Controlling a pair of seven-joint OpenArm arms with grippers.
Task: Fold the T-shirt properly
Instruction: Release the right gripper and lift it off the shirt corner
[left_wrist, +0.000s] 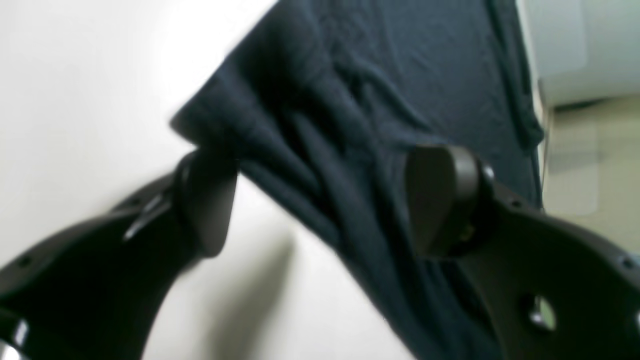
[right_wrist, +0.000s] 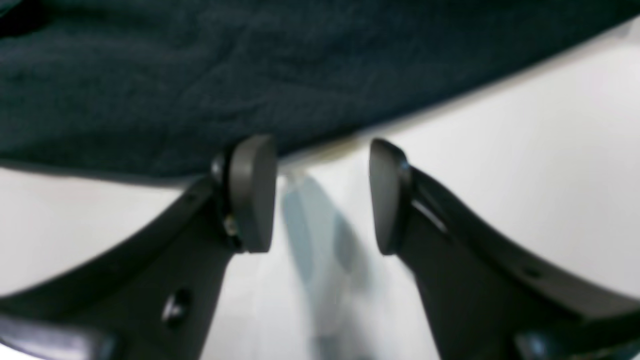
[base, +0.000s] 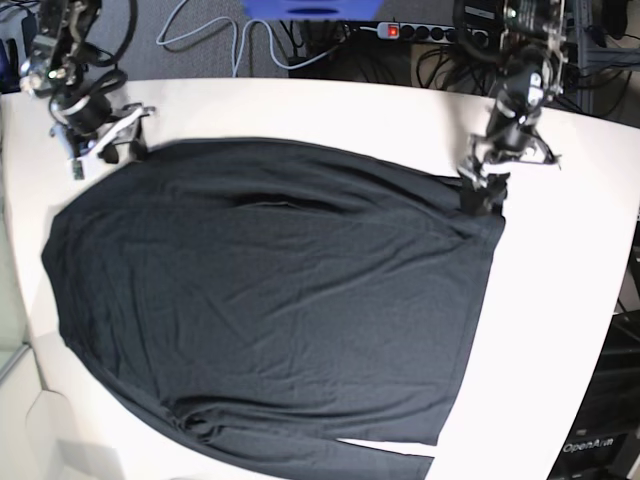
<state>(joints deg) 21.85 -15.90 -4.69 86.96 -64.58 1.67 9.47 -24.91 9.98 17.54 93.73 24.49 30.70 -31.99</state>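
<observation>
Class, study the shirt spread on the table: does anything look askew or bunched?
The T-shirt lies mostly flat, but its corner by the left gripper is gathered into ridges between the open jaws, and its near edge reaches the bottom of the base view.

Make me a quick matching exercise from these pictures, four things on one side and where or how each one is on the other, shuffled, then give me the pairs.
Things:
1. T-shirt
2. left hand
3. right hand
4. power strip

States or places:
A. open, bare table between its fingers
B. behind the table's far edge
C. spread flat on the white table
D. open, bunched black fabric between its fingers

Pairs: 1-C, 2-D, 3-A, 4-B
</observation>
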